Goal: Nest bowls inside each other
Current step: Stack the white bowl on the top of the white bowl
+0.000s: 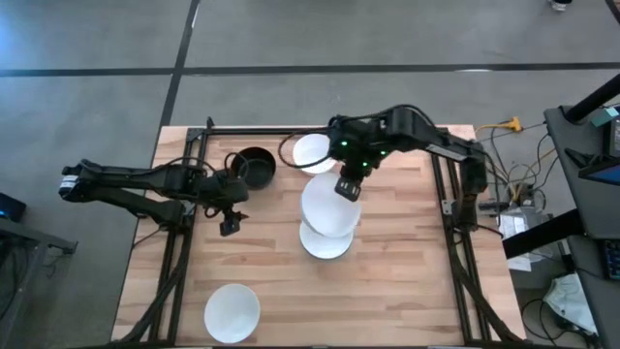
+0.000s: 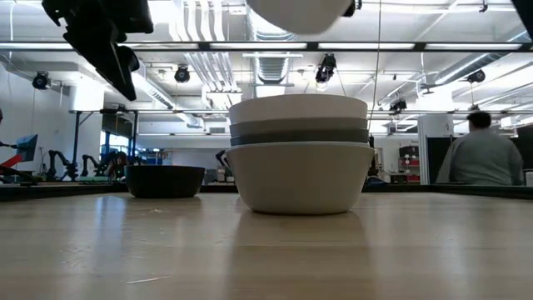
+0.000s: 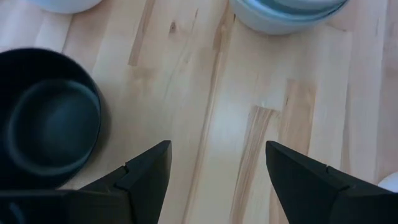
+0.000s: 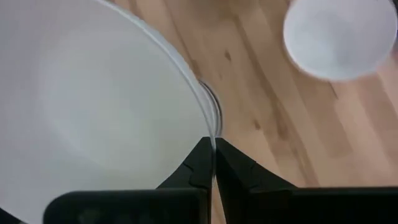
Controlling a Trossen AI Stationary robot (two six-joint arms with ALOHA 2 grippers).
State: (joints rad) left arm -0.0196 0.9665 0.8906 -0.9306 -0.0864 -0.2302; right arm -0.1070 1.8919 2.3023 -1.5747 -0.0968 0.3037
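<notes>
A: Progress so far? Stack of bowls (image 2: 298,154) stands mid-worktop (image 1: 407,291), at least three nested going by the low view: white at the bottom, a grey band, a paler one on top. High view shows it as a white round (image 1: 325,240) partly under the carried bowl

B: And what's left?

A: Several. Black bowl (image 1: 256,166) loose near the far edge, left of centre. One white bowl (image 1: 312,152) at the far edge, another white bowl (image 1: 232,312) alone near the front left corner. The rest I can't count from here, likely inside the stack. So roughly midway, my guess

B: Right claw (image 4: 212,163)?

A: Pinched shut on the rim of a white bowl (image 1: 330,205), holding it up in the air. Thin rim sits between the two fingers in the wrist view. Low view shows its underside (image 2: 301,12) hanging above the stack, well apart from it. From overhead it overlaps the stack but sits a bit toward the far side, not centred

B: Left claw (image 3: 217,171)?

A: Fingers spread wide, nothing between them. Hovers over bare wood just beside the black bowl, which lies off to one side of the fingers, not under them. Next step, as I read it: right arm centres and lowers its bowl into the stack
</notes>
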